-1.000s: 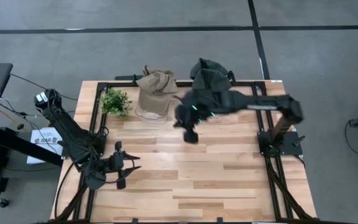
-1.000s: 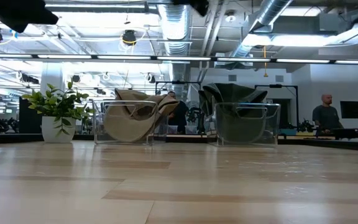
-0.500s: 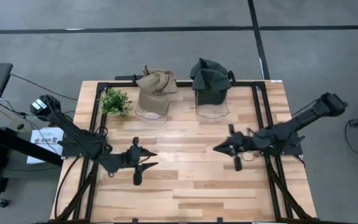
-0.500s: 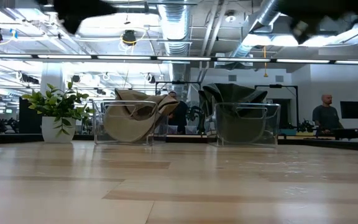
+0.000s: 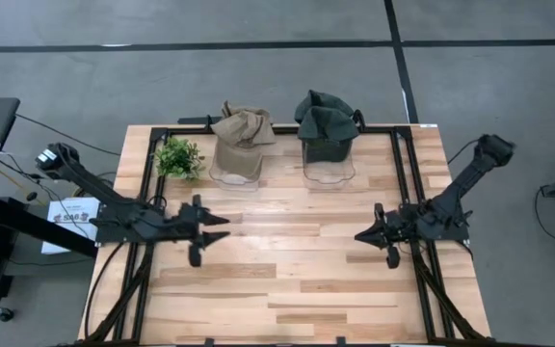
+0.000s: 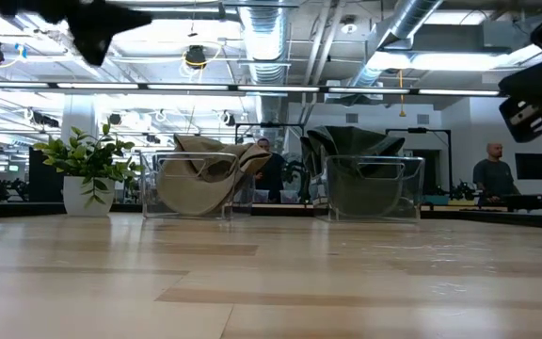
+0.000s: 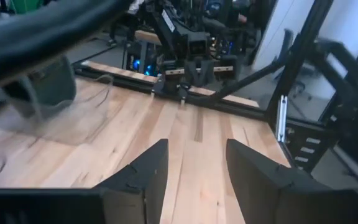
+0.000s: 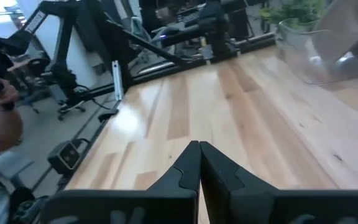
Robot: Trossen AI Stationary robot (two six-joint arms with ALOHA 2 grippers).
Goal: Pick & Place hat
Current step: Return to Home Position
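Brown cloth cap (image 5: 242,126) in clear plastic bin (image 5: 223,174), worktop's (image 5: 297,280) rear edge, nearer my released left gripper (image 5: 222,229); right gripper (image 5: 359,234) clenched empty.

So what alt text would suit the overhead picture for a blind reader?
The left arm and right arm reach in from opposite sides over a wooden table, holding nothing. At the back stand a left bin of brown caps, a right bin of dark green caps and a small plant.

Left arm (image 5: 90,183), right arm (image 5: 465,181): black, slim, jointed links. Fingers (image 7: 145,177) dark, angular, wedge-tipped.
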